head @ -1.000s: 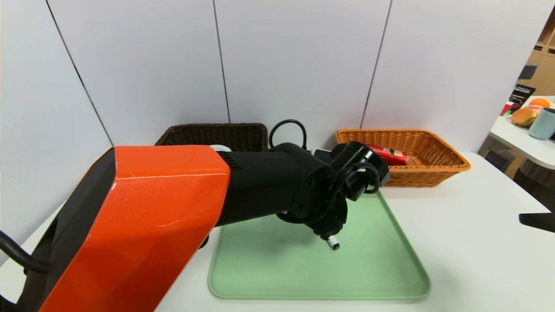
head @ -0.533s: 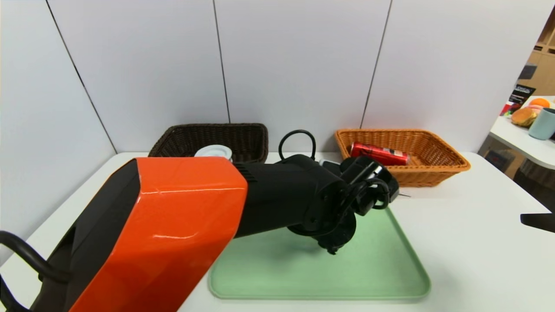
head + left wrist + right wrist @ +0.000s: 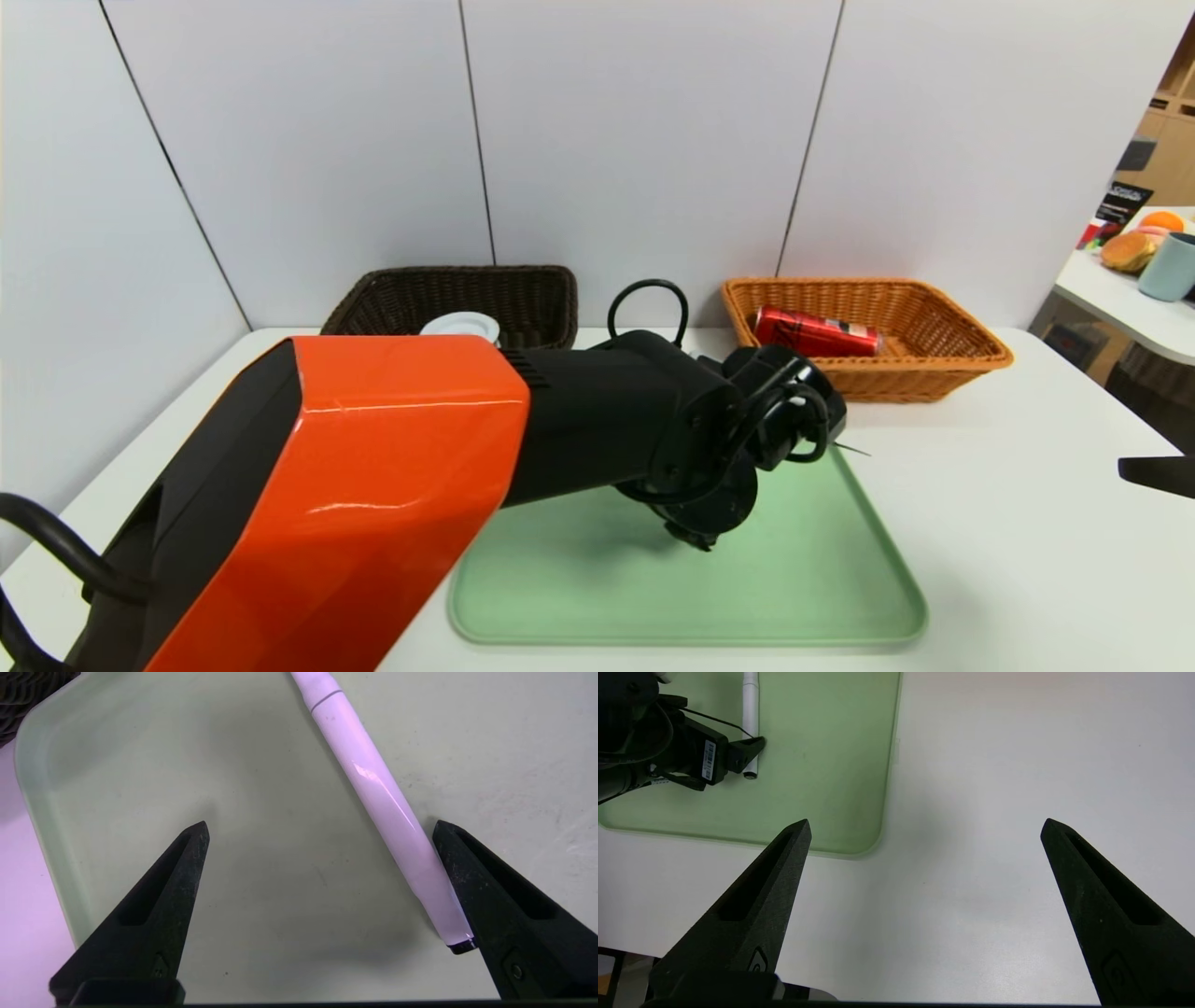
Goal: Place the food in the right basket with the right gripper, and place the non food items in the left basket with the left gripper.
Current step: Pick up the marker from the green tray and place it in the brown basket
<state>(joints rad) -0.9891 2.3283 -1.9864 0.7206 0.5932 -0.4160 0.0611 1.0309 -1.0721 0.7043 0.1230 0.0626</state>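
The left basket (image 3: 462, 294), dark brown wicker, stands at the far edge of the desk (image 3: 1008, 523), toward its left side. Inside it lies the white strainer disc (image 3: 459, 327), partly hidden behind the orange arm housing. The right basket (image 3: 934, 359), orange-tan wicker, stands at the same far edge, more to the right. The red drink can (image 3: 817, 331) lies on its side in it, near the basket's left wall.

Between the baskets and the near edge of the desk lies a pale green tray (image 3: 822, 597). It holds only the white marker (image 3: 378, 798), which lies flat on the tray floor. The left gripper (image 3: 322, 830) hangs low over the tray with its fingers spread wide and holding nothing. The marker passes between them, with its dark end just beside one finger (image 3: 500, 905); I cannot tell if they touch.

The right gripper (image 3: 927, 828) hovers over the bare desk beside the tray's near right corner, its fingers also wide apart and empty.
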